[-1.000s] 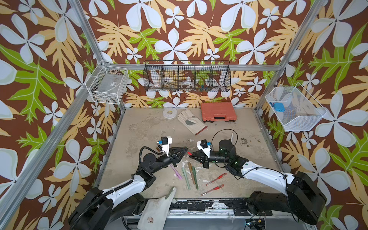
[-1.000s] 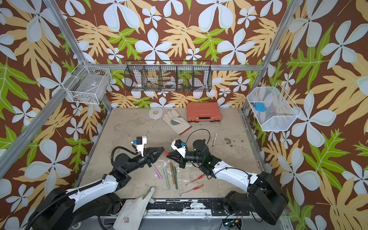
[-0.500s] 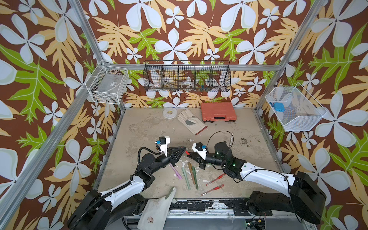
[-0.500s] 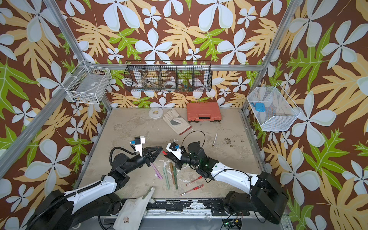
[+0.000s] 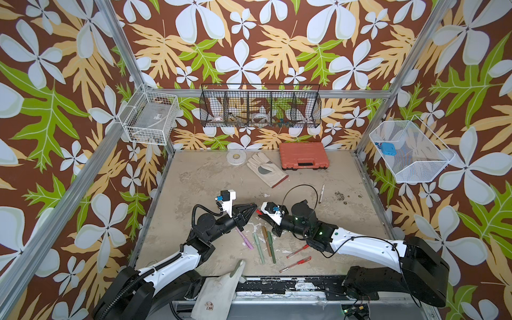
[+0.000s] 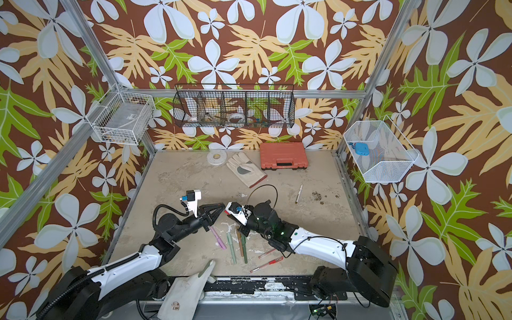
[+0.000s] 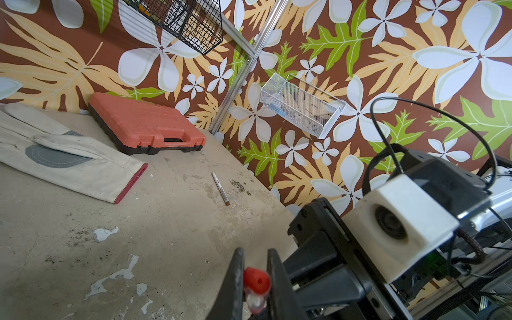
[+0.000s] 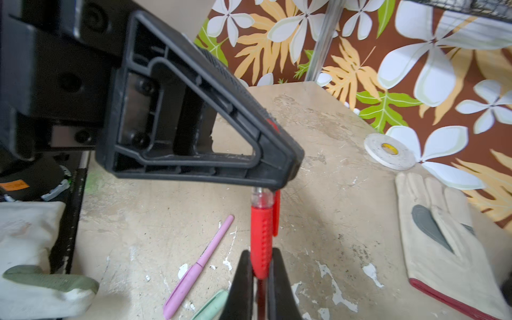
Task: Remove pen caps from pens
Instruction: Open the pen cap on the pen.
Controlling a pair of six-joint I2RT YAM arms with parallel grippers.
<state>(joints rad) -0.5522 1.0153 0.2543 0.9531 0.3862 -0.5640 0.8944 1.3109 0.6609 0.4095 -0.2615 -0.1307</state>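
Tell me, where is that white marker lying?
In both top views the white marker lies alone on the table, right of the glove and nearer the robot than the orange case.

Brown wallpaper (image 5: 249,33) with white flowers and green leaves covers the walls. A black wire basket (image 5: 260,105) hangs on the far wall above the worn beige counter (image 5: 199,180).

Bare beige bench (image 5: 199,191) at nine to ten o'clock gives open passage; matte pens (image 5: 258,248) crowd six o'clock; white leather glove (image 5: 266,169) and orange plastic case (image 5: 303,155) obstruct twelve to one o'clock.
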